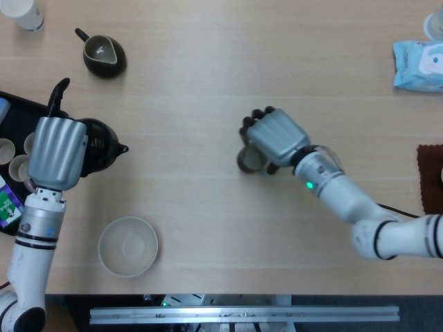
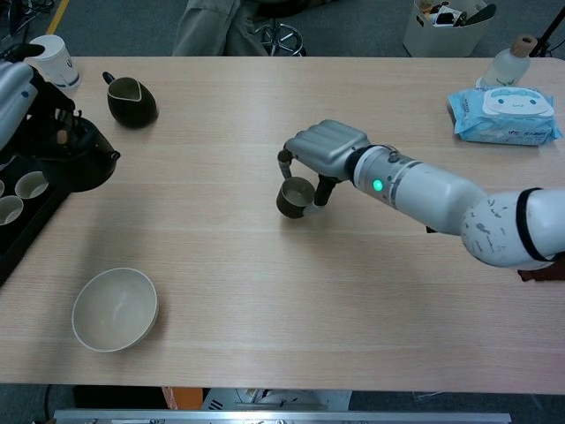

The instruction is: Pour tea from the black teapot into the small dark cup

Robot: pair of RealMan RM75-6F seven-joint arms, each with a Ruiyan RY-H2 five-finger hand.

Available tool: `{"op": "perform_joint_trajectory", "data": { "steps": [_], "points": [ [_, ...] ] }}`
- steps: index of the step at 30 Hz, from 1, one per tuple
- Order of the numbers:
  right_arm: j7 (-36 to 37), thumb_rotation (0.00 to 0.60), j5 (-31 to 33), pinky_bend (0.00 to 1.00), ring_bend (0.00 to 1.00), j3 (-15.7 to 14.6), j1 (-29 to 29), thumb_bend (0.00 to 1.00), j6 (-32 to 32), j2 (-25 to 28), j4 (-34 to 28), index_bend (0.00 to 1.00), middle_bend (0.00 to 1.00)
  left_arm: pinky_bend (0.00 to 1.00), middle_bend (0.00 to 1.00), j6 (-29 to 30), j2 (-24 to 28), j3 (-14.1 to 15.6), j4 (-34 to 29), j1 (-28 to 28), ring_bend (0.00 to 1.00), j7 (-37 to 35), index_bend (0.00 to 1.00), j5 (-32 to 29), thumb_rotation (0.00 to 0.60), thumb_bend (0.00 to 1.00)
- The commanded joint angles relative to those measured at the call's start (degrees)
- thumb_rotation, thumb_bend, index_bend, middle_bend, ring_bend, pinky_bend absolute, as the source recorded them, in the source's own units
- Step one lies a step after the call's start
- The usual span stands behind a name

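- Right hand (image 2: 322,152) sits out near mid-table, fingers wrapped down around the cup (image 2: 294,196), which it holds from above.
- The cup is upright, open mouth showing, at the table (image 2: 265,291) surface; whether it touches the wood, I can't tell.
- Over on the far left, the left hand (image 1: 59,151) is clamped on the teapot (image 1: 100,144), covering most of it.
- The teapot is at the edge of the black tray (image 1: 14,104), spout aimed toward table centre, well apart from the cup.
- A pale bowl (image 2: 115,309) waits near the front-left edge.
- A dark pitcher (image 2: 131,99) stands behind the teapot.
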Motion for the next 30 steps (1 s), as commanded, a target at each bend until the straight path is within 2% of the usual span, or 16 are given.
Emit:
{"op": "perform_joint_trajectory", "data": {
  "steps": [1, 7, 15, 30],
  "points": [
    [-2.74, 0.6, 3.91, 0.27, 0.2, 0.76, 4.41, 0.21, 0.05, -4.03, 2.82, 0.51, 0.28, 0.09, 1.0, 0.07, 0.17, -0.03, -0.27, 0.12, 0.87, 0.23, 1.0, -0.04, 0.593, 0.31],
    [-5.94, 0.6, 8.81, 0.27, 0.2, 0.38, 9.64, 0.21, 0.93, -8.51, 6.32, 0.51, 0.28, 0.09, 1.0, 0.01, 0.43, 0.0, -0.72, 0.29, 0.87, 0.64, 1.0, -0.14, 0.594, 0.32],
    [-10.67, 0.6, 13.34, 0.24, 0.2, -0.69, 15.09, 0.21, 2.76, -11.84, 9.58, 0.51, 0.28, 0.09, 1.0, -0.15, 0.57, -0.07, -1.07, 0.37, 0.87, 0.66, 1.0, -0.19, 0.597, 0.32],
    [-13.44, 0.6, 18.71, 0.21, 0.16, -2.78, 19.16, 0.2, 3.14, -14.65, 13.35, 0.51, 0.27, 0.09, 1.0, -0.5, 0.51, -0.06, -0.58, 0.58, 0.87, -0.07, 1.0, -0.46, 0.597, 0.32]
  ]
}}
